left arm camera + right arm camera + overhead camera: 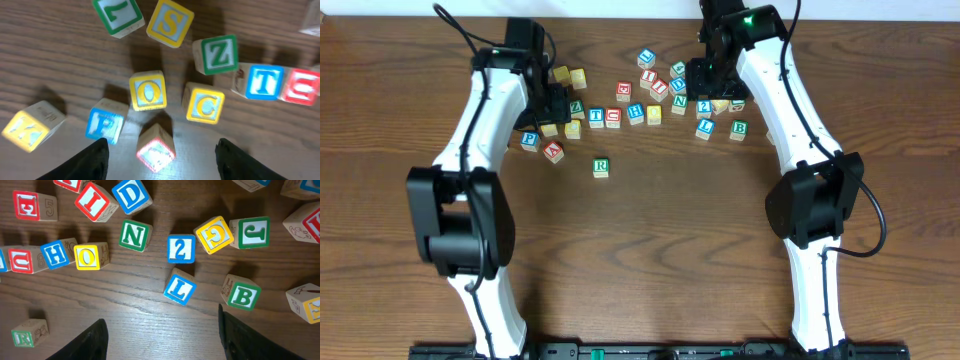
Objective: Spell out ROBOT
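Holds left gripper spread and empty above the O block — presumably next beside the R block alone on the table — with right gripper likewise spread near the B block.

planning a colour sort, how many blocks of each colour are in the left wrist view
green blocks: 2
yellow blocks: 4
blue blocks: 2
red blocks: 2
total: 10
cut-off block at the top right edge: colour unclear, not counted
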